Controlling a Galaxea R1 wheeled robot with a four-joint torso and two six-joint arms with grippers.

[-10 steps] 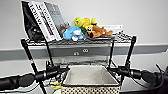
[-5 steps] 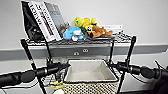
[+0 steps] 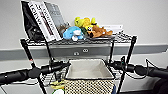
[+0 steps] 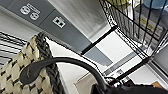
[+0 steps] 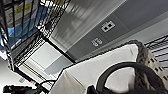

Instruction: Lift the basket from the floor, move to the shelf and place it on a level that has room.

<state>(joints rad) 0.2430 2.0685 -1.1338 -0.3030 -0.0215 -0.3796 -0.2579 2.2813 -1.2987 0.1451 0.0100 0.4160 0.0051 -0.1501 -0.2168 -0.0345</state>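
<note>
I have the basket [image 3: 89,75] up between the 2 arms, level with the gap under the top tier [image 3: 75,41] of the shelf [image 3: 130,53], its cloth-lined mouth open upward and its far end at the front of the second tier [image 3: 51,76]. The left fingers [image 3: 65,65] sit at its left rim, the right fingers [image 3: 110,65] at its right rim. In the left wrist view a dark curved handle arches over the braided rim [image 4: 47,60], and the right wrist view shows the same over the other edge [image 5: 143,56], so I judge both sets are holding the basket. How wide they stand I cannot tell.

To do this well I would keep both arms at matched height so the basket stays flat, push straight in between the posts, and watch that its rim passes under the tier carrying the books [image 3: 46,20] and plush toys [image 3: 86,28]. Release only once the base sits on the wire.
</note>
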